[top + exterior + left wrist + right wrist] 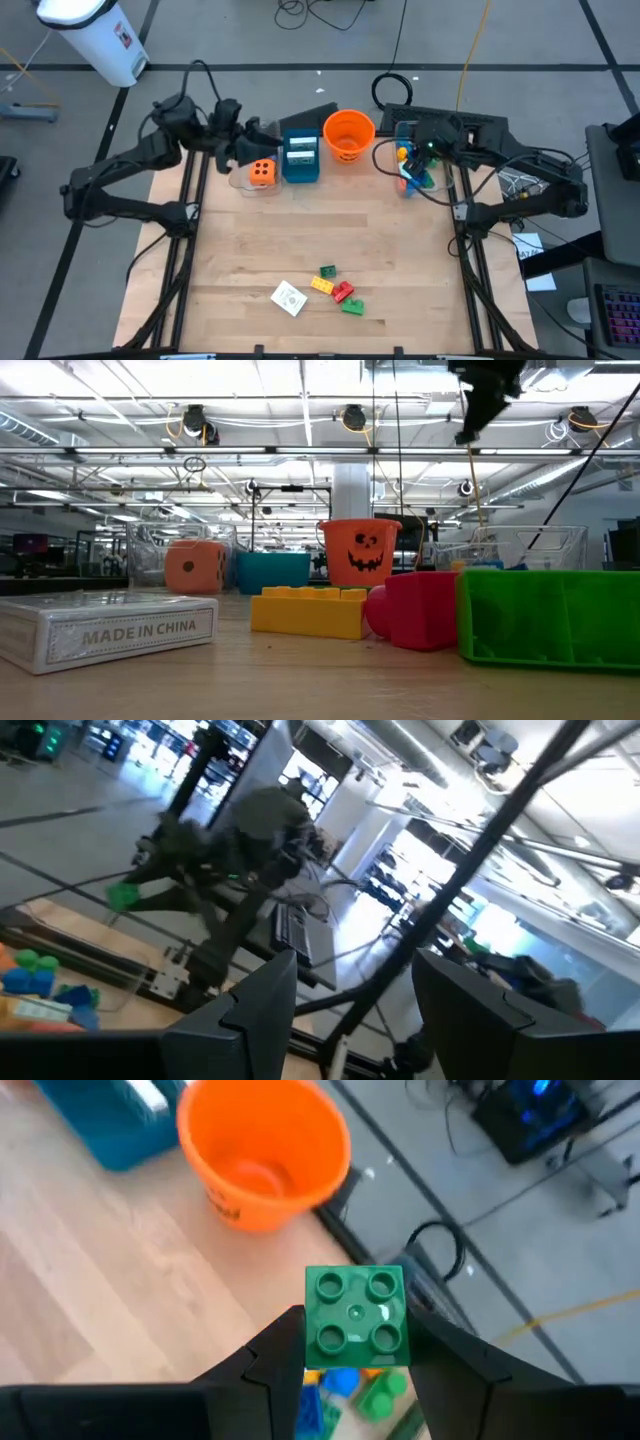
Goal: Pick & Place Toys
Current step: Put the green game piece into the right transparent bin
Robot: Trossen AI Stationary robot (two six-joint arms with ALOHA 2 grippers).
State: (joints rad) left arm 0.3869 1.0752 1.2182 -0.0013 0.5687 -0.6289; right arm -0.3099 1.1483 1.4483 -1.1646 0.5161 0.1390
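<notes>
Right claw (355, 1355) grips a green brick (355, 1323) between its two fingers, studs facing the wrist camera; it hangs above the right clear bin (415, 175) at the back right of the counter (320, 240), where blue, green and orange bricks lie beneath it. Left claw (355, 990) sits at the back left, over the left clear bin (255, 180); its fingers stand apart with nothing between them, the wrist camera looking out across the room rather than down. Orange die (262, 172) rests in that left bin. Teal box (300, 155) stands just beside the left bin, and the orange bucket (349, 135) with its pumpkin face stands between the teal box and the right bin. At the front of the counter, a cluster of loose bricks: green (327, 271), yellow (321, 284), red (343, 292) and another green (352, 307), touching or nearly touching one another. White card pack (289, 298) lies just left of this cluster; the low view shows "MADE IN CHINA" on its edge.
</notes>
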